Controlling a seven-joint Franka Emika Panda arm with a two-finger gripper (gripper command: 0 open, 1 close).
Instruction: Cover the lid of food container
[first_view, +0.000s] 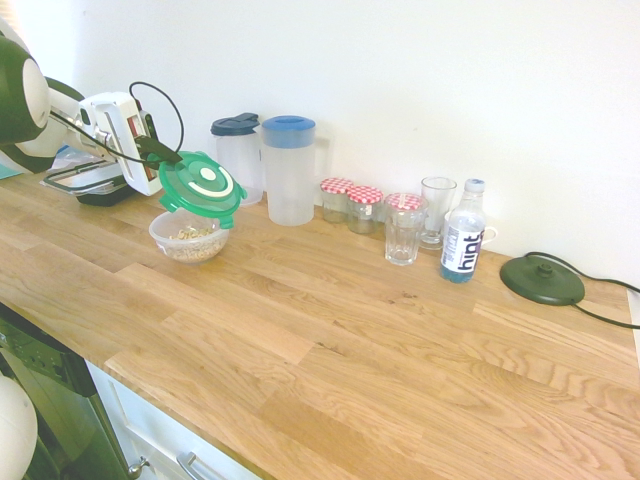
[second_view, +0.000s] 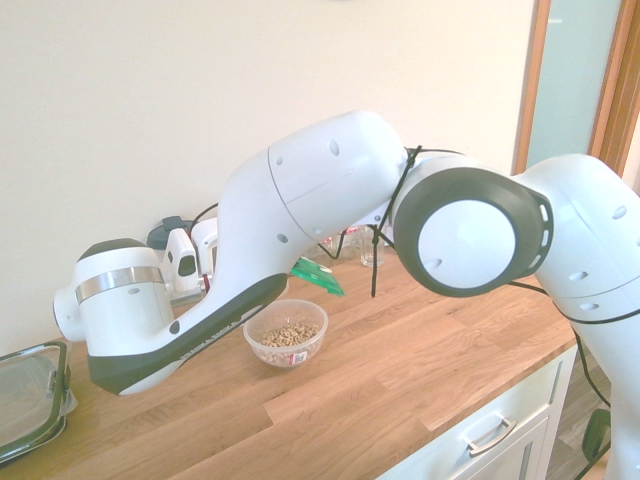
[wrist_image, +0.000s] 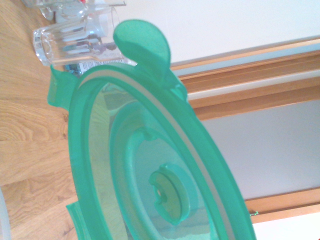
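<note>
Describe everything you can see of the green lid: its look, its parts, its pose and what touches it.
The lid is round, green and looks like translucent plastic, with white ring markings on top, small clip tabs at the rim and a raised hub at the centre of its underside. It is tilted in the air just above the food container, not yet seated on it. The gripper clamps its rim on the side facing the arm.

Two tall clear plastic pitchers (first_view: 270, 165) by the wall, three small glass jars with red checkered lids (first_view: 364, 207), two clear drinking glasses (first_view: 420, 220), a plastic water bottle (first_view: 463, 236), a black round corded disc (first_view: 542, 279), wooden countertop (first_view: 380, 340).
</note>
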